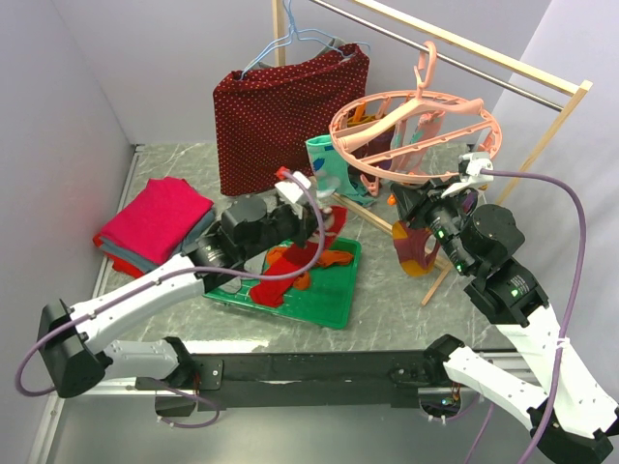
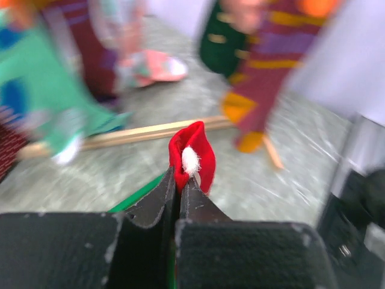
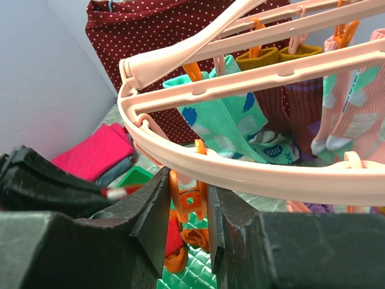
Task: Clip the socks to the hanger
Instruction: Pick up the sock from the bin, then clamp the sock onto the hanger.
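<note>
Your left gripper [image 2: 179, 177] is clamped tight on a red sock [image 2: 201, 150]. Its jaws are pressed together with no gap. The folded end of the sock, with a white spot, sticks up above the fingers. This gripper is up in the air over the far side of the tray [image 1: 334, 311].

Your right gripper [image 3: 187, 180] has its jaws only a little apart. An orange peg [image 3: 186, 205] fills the gap, and both fingers touch its sides, so it is gripping the peg. The peg hangs from the near rim of the hanger [image 3: 252, 174].

The green tray sits on the table [image 1: 387, 290], between the two arms. In it lie loose socks [image 1: 276, 290]. Most are orange and grey.

The pink hanger hangs by its hook from the rail [image 1: 464, 58], far and to the right. Socks are already clipped to it: a teal sock [image 3: 225, 120] with blue marks, a pink sock [image 3: 352, 102], and a striped sock [image 1: 414, 246] that hangs low, just beside the right gripper.

A dotted cloth [image 1: 285, 121] hangs far back, left of the hanger. A cloth stack [image 1: 160, 222] lies on the table at the far left.
</note>
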